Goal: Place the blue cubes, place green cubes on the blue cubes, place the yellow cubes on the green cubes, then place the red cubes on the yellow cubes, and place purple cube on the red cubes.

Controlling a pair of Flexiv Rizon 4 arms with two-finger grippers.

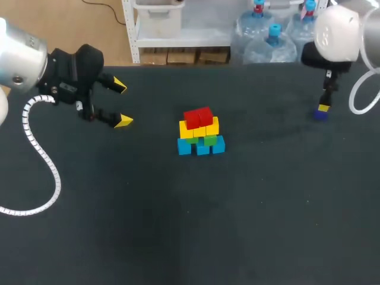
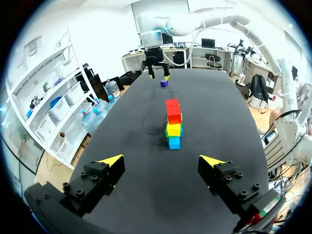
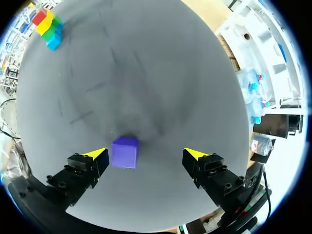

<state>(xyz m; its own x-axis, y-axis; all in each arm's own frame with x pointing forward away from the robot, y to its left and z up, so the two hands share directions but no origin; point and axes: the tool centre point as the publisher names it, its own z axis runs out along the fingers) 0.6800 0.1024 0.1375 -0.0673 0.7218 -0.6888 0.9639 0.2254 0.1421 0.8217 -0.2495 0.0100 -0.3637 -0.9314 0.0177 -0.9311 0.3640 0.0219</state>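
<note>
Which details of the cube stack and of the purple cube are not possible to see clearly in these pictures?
- Head view: the small green cubes are mostly covered by the yellow cubes, so their number is unclear.
- Left wrist view: the stack shows end-on; lower front cubes hide those behind.
- Right wrist view: whether the small purple cube touches a finger of the right gripper is unclear.

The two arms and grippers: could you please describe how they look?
The left arm is a silver-white cylinder, the right arm a rounded white casing. The left gripper and right gripper are black, each with two bolted fingers ending in yellow tips. A white spiral-wrapped cable hangs from the left arm; a white hose loops beside the right.
</note>
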